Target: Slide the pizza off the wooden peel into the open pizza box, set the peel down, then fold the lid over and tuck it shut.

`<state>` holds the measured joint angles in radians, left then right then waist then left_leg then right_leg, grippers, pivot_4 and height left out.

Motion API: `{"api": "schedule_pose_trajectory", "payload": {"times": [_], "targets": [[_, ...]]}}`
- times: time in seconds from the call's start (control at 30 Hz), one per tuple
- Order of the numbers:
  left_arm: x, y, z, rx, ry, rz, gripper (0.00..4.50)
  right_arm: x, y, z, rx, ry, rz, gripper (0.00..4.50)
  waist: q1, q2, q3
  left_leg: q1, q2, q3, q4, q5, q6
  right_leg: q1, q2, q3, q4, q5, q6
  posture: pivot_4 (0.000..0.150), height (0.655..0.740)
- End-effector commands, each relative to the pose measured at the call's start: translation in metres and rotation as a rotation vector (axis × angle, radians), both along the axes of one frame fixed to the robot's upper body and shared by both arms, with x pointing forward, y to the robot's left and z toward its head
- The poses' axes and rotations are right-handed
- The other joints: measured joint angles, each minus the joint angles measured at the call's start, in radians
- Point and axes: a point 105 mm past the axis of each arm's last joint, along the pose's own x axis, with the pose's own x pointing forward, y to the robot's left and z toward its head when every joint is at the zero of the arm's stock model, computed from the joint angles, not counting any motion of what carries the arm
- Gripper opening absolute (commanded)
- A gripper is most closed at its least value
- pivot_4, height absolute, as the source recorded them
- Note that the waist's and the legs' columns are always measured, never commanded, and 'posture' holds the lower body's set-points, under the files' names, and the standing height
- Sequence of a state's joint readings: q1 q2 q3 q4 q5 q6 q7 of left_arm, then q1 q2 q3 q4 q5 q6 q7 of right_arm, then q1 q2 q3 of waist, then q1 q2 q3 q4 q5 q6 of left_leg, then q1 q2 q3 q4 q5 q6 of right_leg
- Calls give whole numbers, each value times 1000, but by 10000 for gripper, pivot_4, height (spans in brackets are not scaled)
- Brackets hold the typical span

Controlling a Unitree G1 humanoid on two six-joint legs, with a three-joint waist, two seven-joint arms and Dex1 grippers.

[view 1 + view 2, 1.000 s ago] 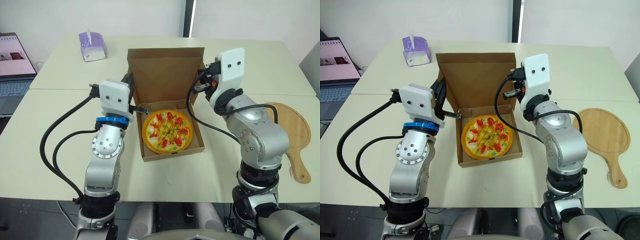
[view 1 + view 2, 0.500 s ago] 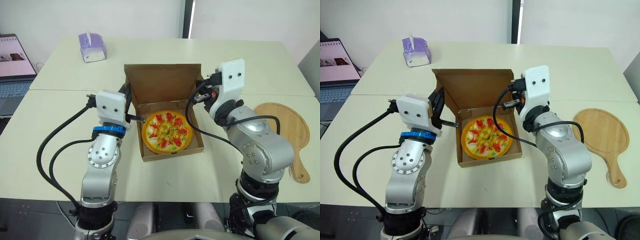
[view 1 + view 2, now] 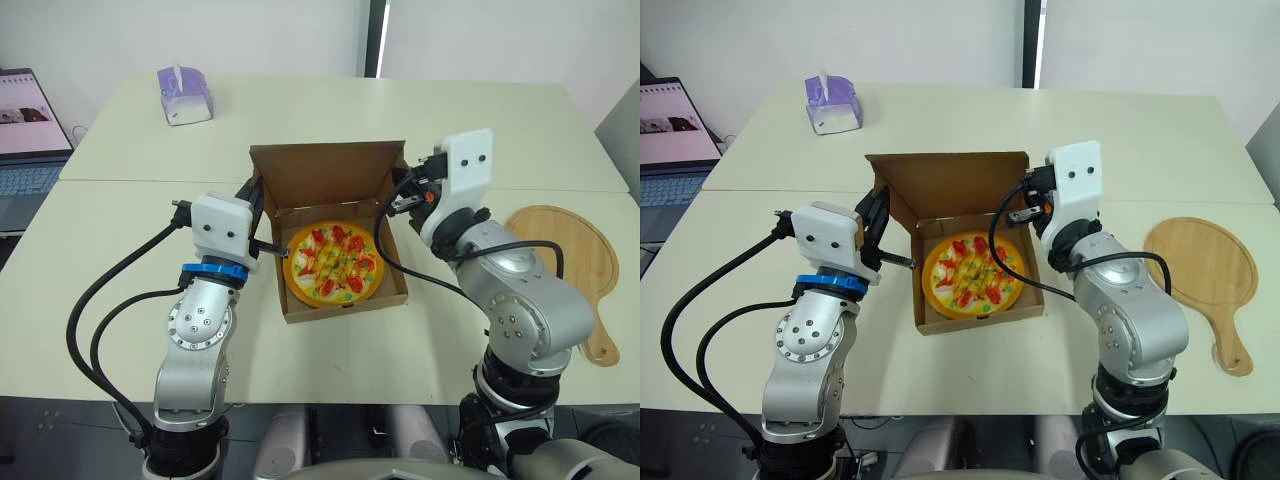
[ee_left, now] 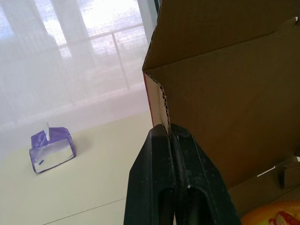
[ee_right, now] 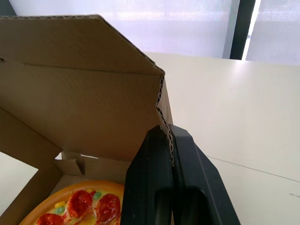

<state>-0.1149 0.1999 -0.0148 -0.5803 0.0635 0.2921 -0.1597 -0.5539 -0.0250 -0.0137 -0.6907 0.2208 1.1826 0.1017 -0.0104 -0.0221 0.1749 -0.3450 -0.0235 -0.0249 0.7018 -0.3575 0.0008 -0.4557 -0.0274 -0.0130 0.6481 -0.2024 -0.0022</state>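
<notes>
Already the pizza [image 3: 334, 262] lies in the box [image 3: 340, 306] at mid-table, and the peel [image 3: 575, 262] rests well to the right. The left gripper [image 4: 168, 129] is pinched tight on the left edge of the lid [image 3: 328, 175], and the right gripper [image 5: 166, 129] on its right edge. The lid stands half-raised, leaning nearward. Uneven pulling could twist or crease the cardboard. Either thin pinch could slip off, or the light box could skid nearward instead of closing.

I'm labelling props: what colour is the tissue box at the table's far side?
Purple; the tissue box shows best in the right eye view.
</notes>
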Motion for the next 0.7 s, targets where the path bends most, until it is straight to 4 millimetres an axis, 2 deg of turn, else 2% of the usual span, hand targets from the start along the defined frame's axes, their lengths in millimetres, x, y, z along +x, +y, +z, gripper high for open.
{"api": "schedule_pose_trajectory", "payload": {"times": [0.03, 0.37, 0.7], "targets": [[-8, -11, 14, 5, -64, -42, 132, -3, 19, 20, 47, -53, 89, 0, -1, 0, 0, 0, 0, 0, 0, 0, 0, 0, 0, 0, 0, 0, 0, 1500, 7400], [-9, -11, 13, 1, -64, -36, 132, -3, 19, 21, 108, -8, 79, 0, 0, 0, 0, 0, 0, 0, 0, 0, 0, 0, 0, 0, -1, 0, 0, 1500, 7400], [-8, -12, 12, -3, -60, -38, 132, 8, 17, 31, 133, 6, 49, 0, 0, 0, 0, -1, 0, 0, 0, 0, 0, 0, 0, 0, -1, 0, 0, 1500, 7400]]}}
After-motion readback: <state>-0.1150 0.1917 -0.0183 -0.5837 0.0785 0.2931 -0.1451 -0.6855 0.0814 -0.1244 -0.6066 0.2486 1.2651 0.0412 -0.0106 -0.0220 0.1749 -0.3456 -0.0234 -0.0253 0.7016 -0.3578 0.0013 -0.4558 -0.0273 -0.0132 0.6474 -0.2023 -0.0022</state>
